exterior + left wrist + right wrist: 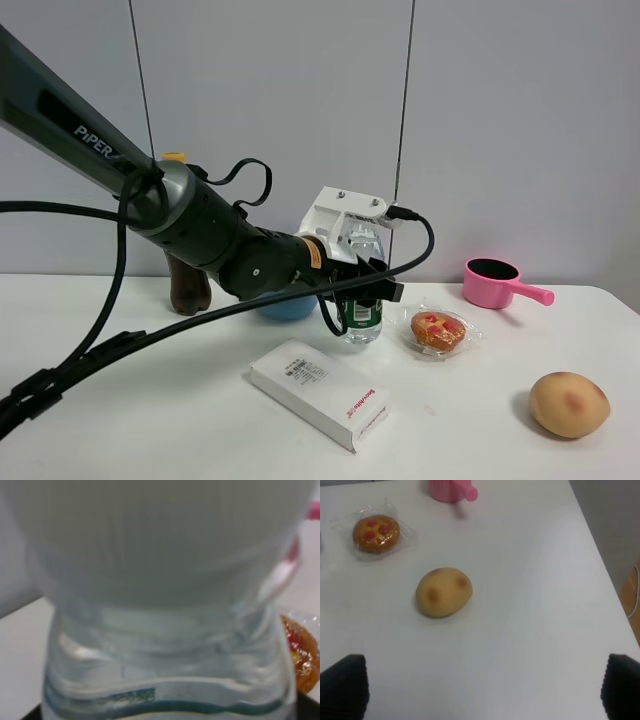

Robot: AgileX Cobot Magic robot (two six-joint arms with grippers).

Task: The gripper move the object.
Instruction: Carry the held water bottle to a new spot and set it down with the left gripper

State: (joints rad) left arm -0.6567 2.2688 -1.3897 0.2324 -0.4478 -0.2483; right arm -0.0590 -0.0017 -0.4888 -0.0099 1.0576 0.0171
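Slippage is looking possible: my left gripper [368, 288] is clamping the smooth water bottle [360, 325]. Swinging wide would be hitting the wrapped pastry [438, 331] just beside it.

Ahead of me stands a pale grey panelled wall [500, 120], divided by thin dark vertical seams [405, 100]. I work over a smooth white table [470, 420] that runs back to the wall's foot. Soft, even light leaves only faint shadows. Past the table's side edge lies a strip of grey floor [605, 525].
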